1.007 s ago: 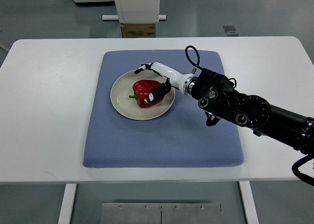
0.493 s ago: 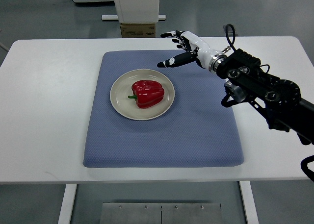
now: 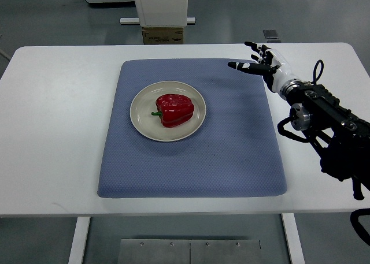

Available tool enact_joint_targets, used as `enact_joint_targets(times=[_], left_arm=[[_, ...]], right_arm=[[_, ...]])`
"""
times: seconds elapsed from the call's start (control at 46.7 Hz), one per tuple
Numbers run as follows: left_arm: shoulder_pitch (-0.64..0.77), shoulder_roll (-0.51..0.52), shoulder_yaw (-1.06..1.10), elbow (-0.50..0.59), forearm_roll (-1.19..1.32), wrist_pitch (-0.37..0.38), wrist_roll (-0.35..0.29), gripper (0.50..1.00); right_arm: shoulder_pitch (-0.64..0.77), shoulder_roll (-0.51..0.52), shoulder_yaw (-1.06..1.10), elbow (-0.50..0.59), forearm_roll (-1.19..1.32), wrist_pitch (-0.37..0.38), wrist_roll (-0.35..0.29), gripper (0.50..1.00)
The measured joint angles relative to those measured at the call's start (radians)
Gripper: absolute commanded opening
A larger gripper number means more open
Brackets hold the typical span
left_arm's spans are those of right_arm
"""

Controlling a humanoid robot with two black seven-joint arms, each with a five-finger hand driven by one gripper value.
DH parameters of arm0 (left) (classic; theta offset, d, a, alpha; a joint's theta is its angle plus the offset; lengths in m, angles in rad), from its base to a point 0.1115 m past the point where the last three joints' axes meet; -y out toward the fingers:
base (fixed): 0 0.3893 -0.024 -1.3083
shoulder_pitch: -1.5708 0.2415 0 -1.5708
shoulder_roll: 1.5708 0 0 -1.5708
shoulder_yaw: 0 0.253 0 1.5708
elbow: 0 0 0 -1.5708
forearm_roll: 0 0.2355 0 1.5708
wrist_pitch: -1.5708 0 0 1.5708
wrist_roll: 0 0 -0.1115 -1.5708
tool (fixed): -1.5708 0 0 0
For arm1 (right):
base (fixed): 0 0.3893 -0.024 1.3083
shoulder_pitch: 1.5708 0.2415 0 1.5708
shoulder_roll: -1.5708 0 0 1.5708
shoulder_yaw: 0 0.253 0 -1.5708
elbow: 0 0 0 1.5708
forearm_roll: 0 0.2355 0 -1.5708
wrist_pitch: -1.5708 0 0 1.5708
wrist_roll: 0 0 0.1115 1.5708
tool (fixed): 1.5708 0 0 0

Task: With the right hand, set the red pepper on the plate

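Red pepper (image 3: 174, 110) lies alone on the cream plate (image 3: 141, 123), on the blue mat (image 3: 231, 154). The right hand (image 3: 263, 63) hovers well apart, fingers (image 3: 238, 65) released, empty.

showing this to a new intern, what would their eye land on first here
Most likely the red pepper, lying on the round cream plate in the upper left part of the blue mat. Next, the right hand with fingers spread and empty above the mat's upper right corner, its dark arm entering from the right edge, all on a white table.

The right arm (image 3: 341, 142) runs off the right edge.
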Motion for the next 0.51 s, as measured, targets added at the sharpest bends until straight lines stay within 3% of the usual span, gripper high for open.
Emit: enact_joint_targets(times=[0.279, 0.514], left_arm=[[0.000, 0.000, 0.000, 0.000, 0.000, 0.000, 0.000, 1.000], [0.000, 0.000, 0.000, 0.000, 0.000, 0.000, 0.000, 1.000]], right_arm=[[-0.025, 0.003, 0.069, -0.001, 0.083, -0.025, 0.118, 1.000], [-0.055, 0.004, 0.084, 0.001, 0.126, -0.025, 0.126, 1.000]])
